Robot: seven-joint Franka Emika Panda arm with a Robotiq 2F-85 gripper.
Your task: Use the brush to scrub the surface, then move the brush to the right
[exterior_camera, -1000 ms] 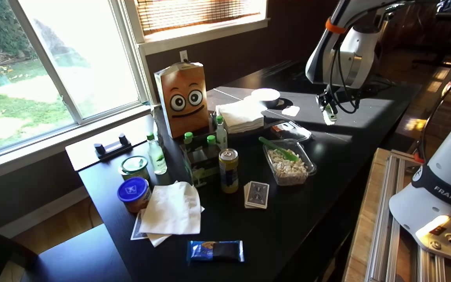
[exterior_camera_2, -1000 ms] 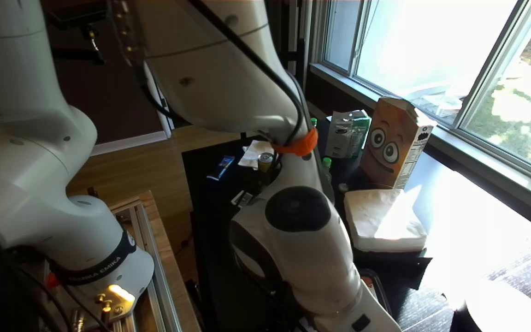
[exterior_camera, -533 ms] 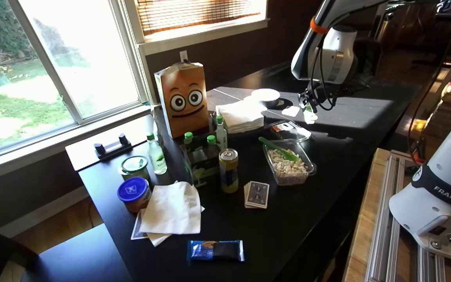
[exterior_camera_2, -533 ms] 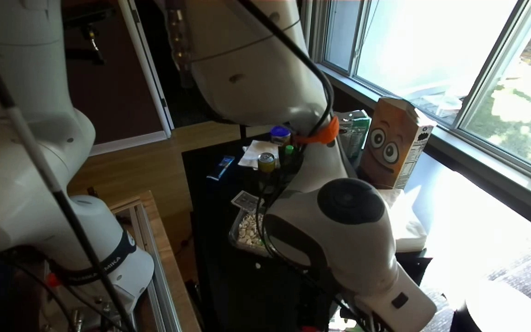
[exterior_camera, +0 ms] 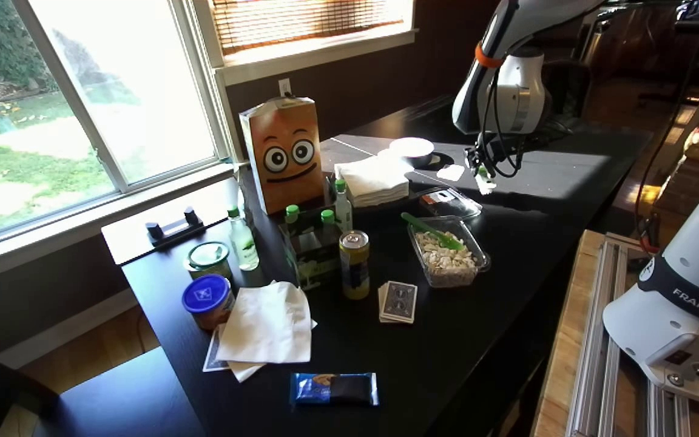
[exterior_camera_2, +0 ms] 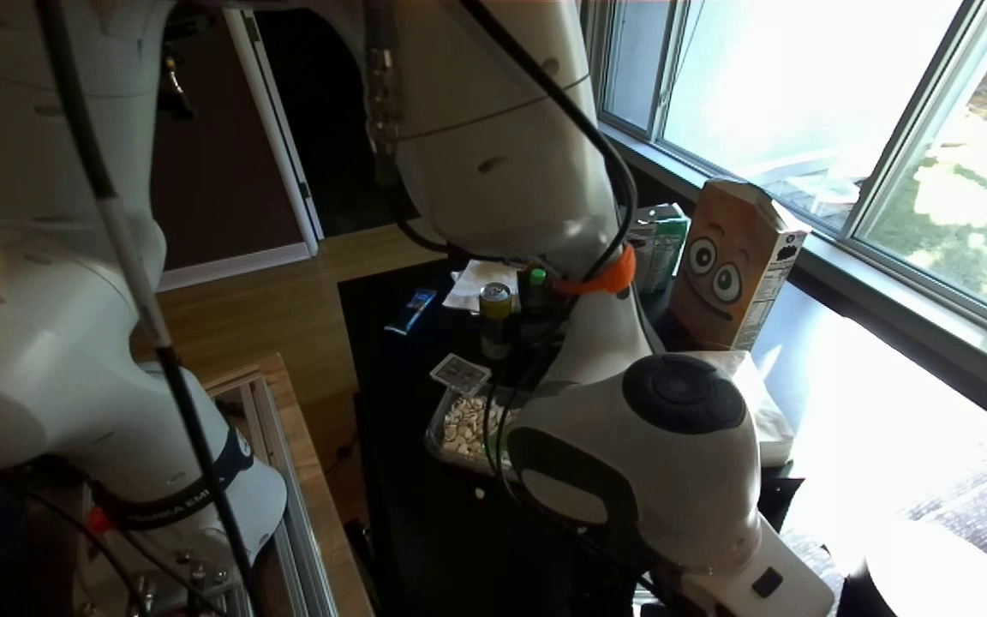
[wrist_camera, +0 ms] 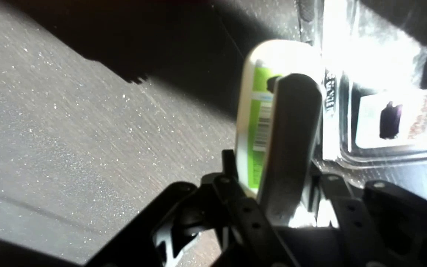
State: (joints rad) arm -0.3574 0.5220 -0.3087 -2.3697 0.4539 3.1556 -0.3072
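Note:
My gripper [exterior_camera: 477, 162] is shut on the brush [exterior_camera: 486, 183], which has a pale body with a green-and-white label. In the wrist view the brush [wrist_camera: 291, 148] points away from me, with its dark handle between the fingers of the gripper [wrist_camera: 272, 170]. The surface is the black tabletop [exterior_camera: 477, 328], sunlit grey under the gripper; it also shows in the wrist view [wrist_camera: 87, 148] and in an exterior view [exterior_camera_2: 476, 548]. The brush is low over the sunlit part; whether it touches the surface I cannot tell. In an exterior view the gripper is out of the picture.
A clear plastic lid with a label [exterior_camera: 451, 203] lies close to the brush, also in the wrist view [wrist_camera: 402, 155]. A clear tub of pale pieces [exterior_camera: 484, 262], napkins [exterior_camera: 377, 182], a bowl [exterior_camera: 419, 161], a can [exterior_camera: 355, 267] and a carton [exterior_camera: 283, 155] stand nearby.
In an exterior view the gripper has moved left with the brush over the second, toward the lid and napkins. In the last half second it has shifted slightly right and down.

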